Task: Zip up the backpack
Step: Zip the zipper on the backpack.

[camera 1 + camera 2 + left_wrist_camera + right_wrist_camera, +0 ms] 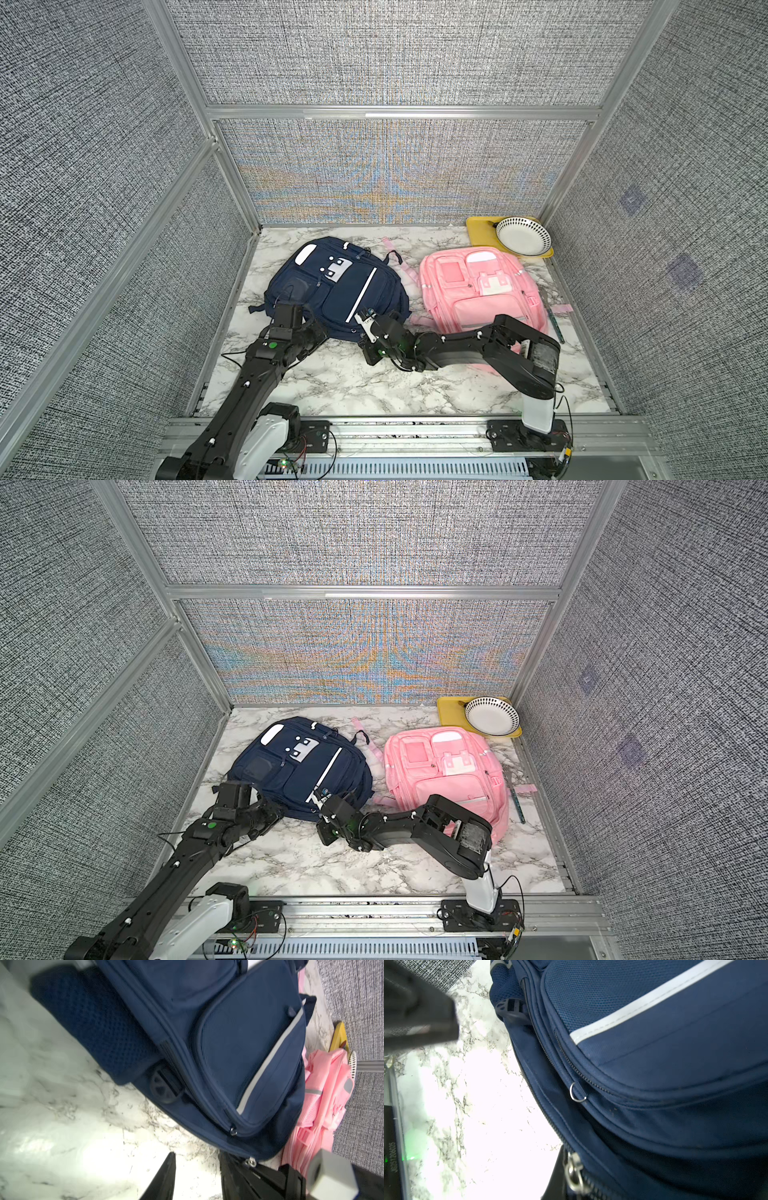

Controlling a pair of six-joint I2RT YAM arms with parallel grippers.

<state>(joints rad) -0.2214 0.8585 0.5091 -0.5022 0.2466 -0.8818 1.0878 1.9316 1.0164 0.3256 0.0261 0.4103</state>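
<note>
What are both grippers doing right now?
Left gripper: open, holding nothing.
Right gripper: closed on the silver metal zipper pull of the navy fabric backpack.

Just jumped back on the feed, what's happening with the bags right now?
Both arms are at the near edge of the navy backpack, which lies flat on the marble table. The right claw is shut, apparently pinching the metal zipper pull on that edge. The left claw is open close by, holding nothing, with bare table showing in its gap. No claw is on the pink backpack.
</note>
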